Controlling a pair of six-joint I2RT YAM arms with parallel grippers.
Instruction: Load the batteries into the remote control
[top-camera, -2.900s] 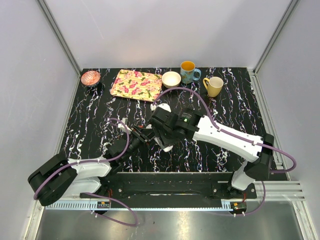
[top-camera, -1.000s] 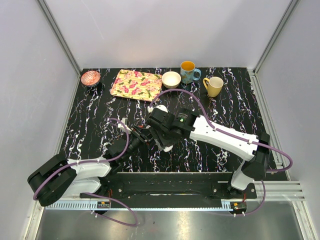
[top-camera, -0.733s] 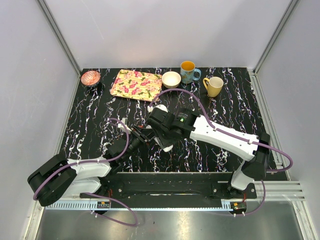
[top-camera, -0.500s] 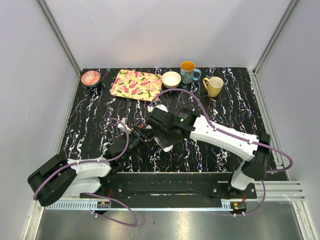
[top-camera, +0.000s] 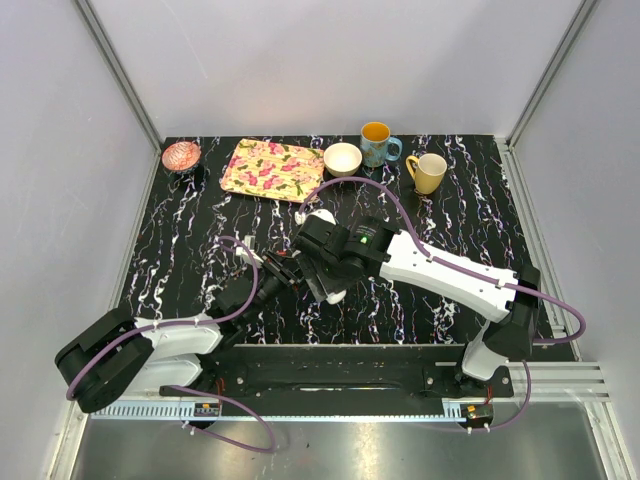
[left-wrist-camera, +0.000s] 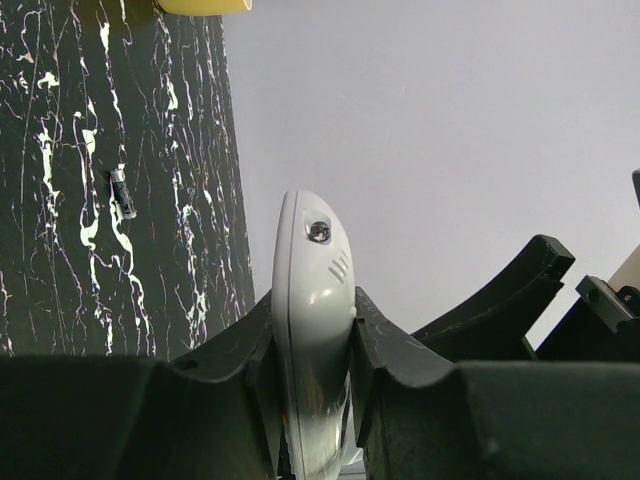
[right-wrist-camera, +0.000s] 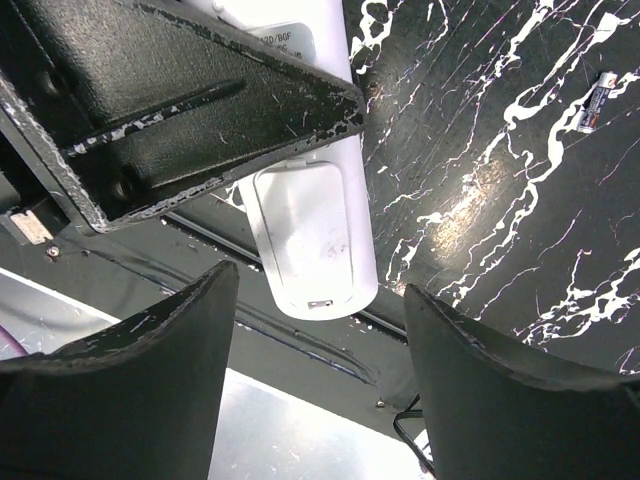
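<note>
My left gripper (top-camera: 284, 272) is shut on the white remote control (left-wrist-camera: 312, 300), gripping it by its edges with one rounded end sticking out past the fingers. My right gripper (right-wrist-camera: 320, 290) is open, and its two fingers stand on either side of the remote's (right-wrist-camera: 312, 235) other end without touching it. That end shows the remote's back, with a label and a panel. In the top view the two grippers meet near the table's middle front, and the remote's white end (top-camera: 333, 292) shows below the right gripper (top-camera: 320, 272). One battery (left-wrist-camera: 123, 193) lies loose on the table; it or another shows in the right wrist view (right-wrist-camera: 597, 101).
Along the back of the black marbled table stand a pink bowl (top-camera: 181, 155), a floral tray (top-camera: 272, 169), a white bowl (top-camera: 343, 158), a blue mug (top-camera: 377, 144) and a yellow mug (top-camera: 428, 172). The metal base rail runs along the near edge.
The right gripper has shifted a little left, closer onto the remote held by the left gripper. Over the last second both arms hardly move.
</note>
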